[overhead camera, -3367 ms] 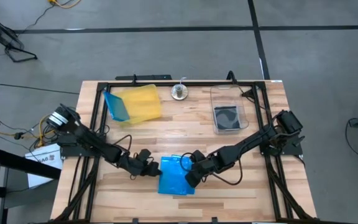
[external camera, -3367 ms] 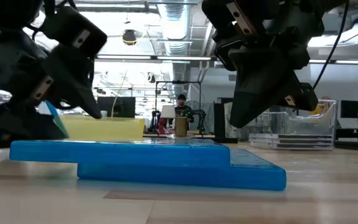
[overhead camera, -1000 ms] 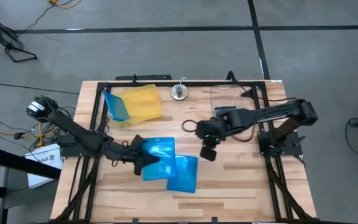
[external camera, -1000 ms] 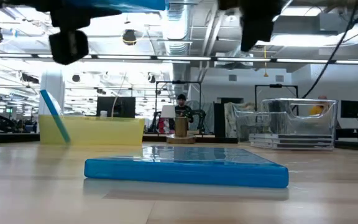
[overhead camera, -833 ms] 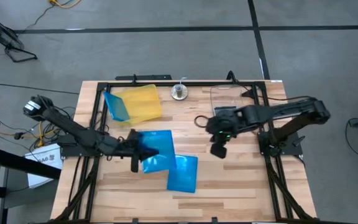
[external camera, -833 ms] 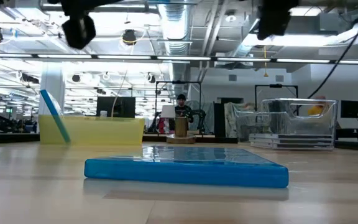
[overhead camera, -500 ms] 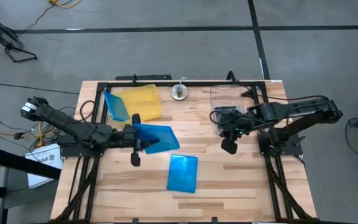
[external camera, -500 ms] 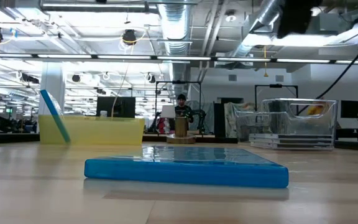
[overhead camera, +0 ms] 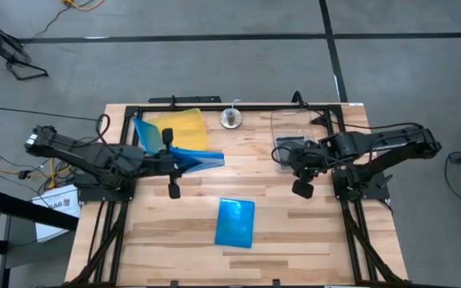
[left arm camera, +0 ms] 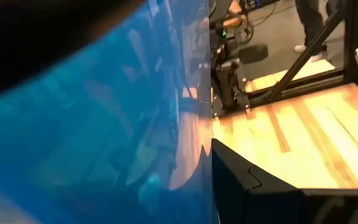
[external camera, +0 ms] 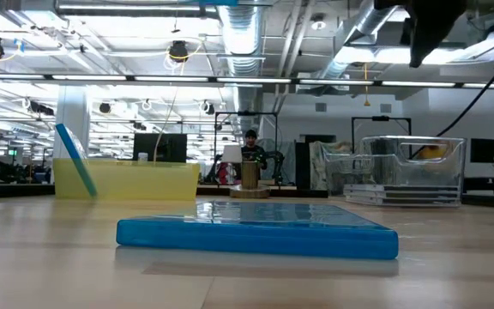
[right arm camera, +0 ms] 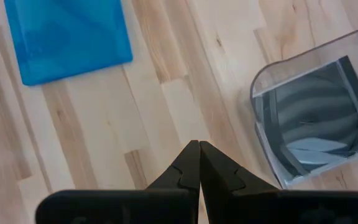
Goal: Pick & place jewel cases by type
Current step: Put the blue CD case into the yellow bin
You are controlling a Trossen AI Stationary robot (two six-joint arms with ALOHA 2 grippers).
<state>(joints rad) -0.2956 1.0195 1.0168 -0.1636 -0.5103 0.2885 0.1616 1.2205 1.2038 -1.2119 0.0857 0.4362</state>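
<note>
From above, the left gripper (overhead camera: 172, 162) is up off the wooden table (overhead camera: 174, 232), clamped on a blue jewel case (overhead camera: 197, 159) that it carries tilted, right at the 5 o'clock corner of the yellow tray (overhead camera: 181, 133). In that tray a second blue case (overhead camera: 150, 138) leans on edge against its 9 o'clock side. Over between 1 and 2 o'clock from the table's middle sits the clear tub (overhead camera: 296, 137), and the right gripper (overhead camera: 302, 189) hangs just off its 6 o'clock edge, fingers together and holding nothing. A third blue case (overhead camera: 236, 223) lies flat on the boards at 6 o'clock from the middle, well apart from both arms. At 12 o'clock, between tray and tub, stands a small round metal piece (overhead camera: 230, 119). Down at table height now: the flat blue case (external camera: 256, 233) fills the foreground, the yellow tray (external camera: 135, 180) stands behind it with the leaning blue case (external camera: 74, 160) poking above its rim, and the clear tub (external camera: 412, 172) shows thin flat cases stacked on its floor. Far back in the room, a person (external camera: 250, 146). Left wrist view: the carried case (left arm camera: 98, 130) fills about half the picture, translucent blue, pinched in the dark fingers (left arm camera: 253, 186). Right wrist view: fingertips pressed tip to tip at the right gripper (right arm camera: 199, 148), the flat blue case (right arm camera: 67, 34) on the boards, and the tub (right arm camera: 316, 121) with a clear, black-inside case (right arm camera: 319, 124) lying in it.
</note>
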